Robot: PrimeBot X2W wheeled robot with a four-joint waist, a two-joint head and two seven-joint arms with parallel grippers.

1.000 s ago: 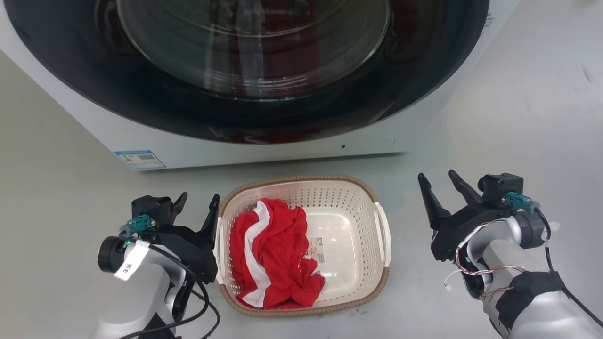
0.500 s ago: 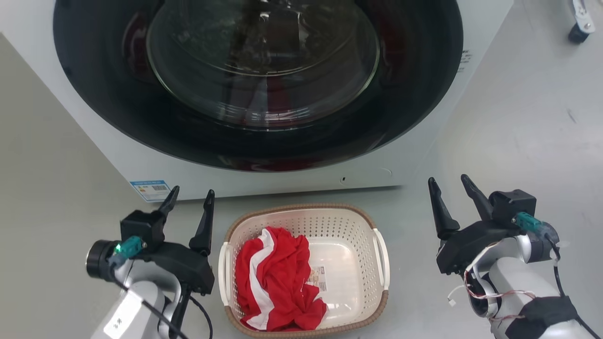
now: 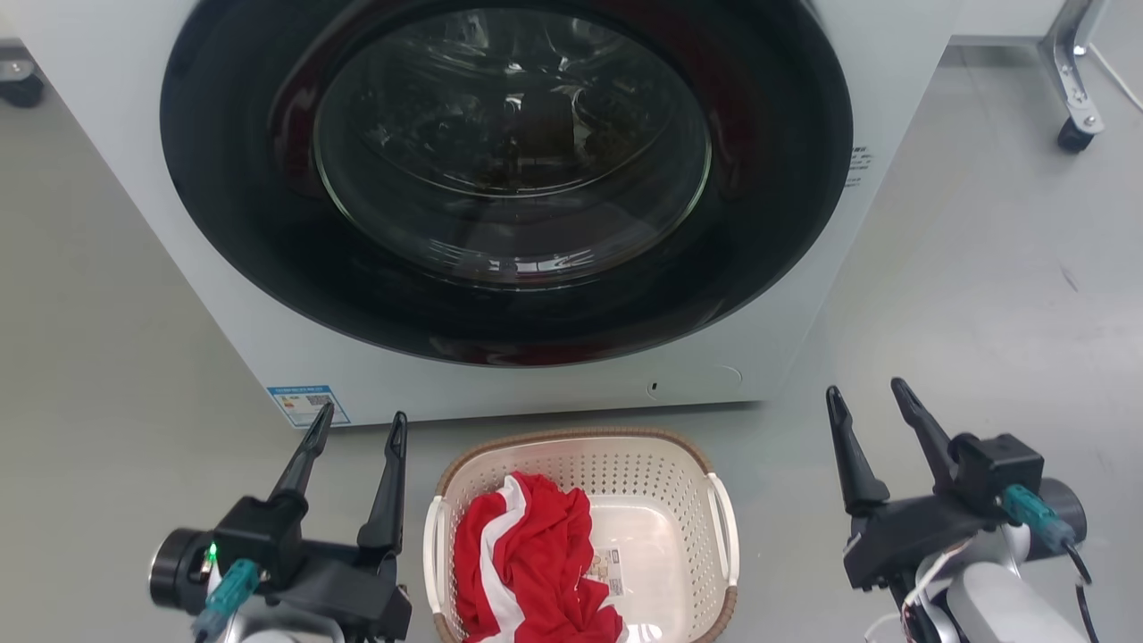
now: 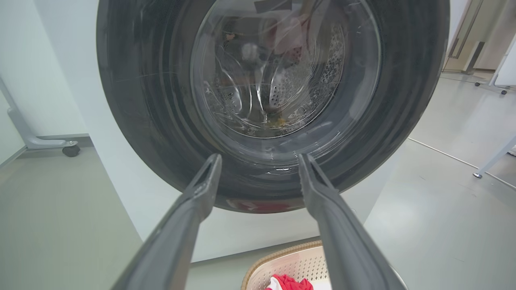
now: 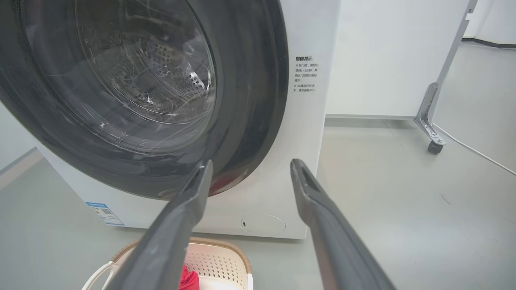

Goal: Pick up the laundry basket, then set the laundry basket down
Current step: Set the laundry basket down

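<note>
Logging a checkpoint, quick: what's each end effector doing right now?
Left end effector: open, holding nothing.
Right end effector: open, holding nothing.

laundry basket [image 3: 645, 475] before washing machine [image 3: 536, 393], clothes [image 3: 527, 563] inside

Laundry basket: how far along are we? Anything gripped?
Done, apparently: the laundry basket sits on the floor before the washing machine. In hand: nothing; left gripper and right gripper are open, either side, clear of its handles. Remaining: nothing if it was already lifted, which these views can't show.
</note>
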